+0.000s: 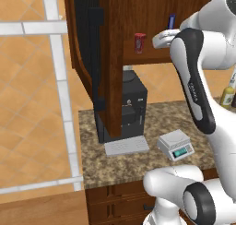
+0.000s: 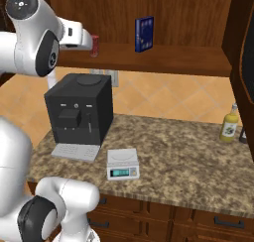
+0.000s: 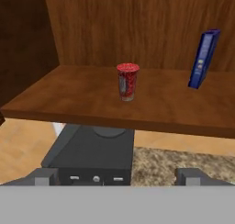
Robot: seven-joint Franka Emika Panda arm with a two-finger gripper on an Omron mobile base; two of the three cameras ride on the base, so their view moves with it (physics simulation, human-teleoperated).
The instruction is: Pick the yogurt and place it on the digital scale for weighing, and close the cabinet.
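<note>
- The end effector is hovering before the yogurt on the cabinet shelf, jaws apart and empty; reaching is underway.
- Next, it likely needs advancing to straddle the cup.

orange tiled wall, speckled granite counter, brown drawers

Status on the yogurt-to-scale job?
Nothing done yet. Yogurt sits upright on the cabinet shelf; the open gripper faces it, short of contact. Left: grasp it, set it on the scale, whose plate is bare, then close the open cabinet doors.
</note>
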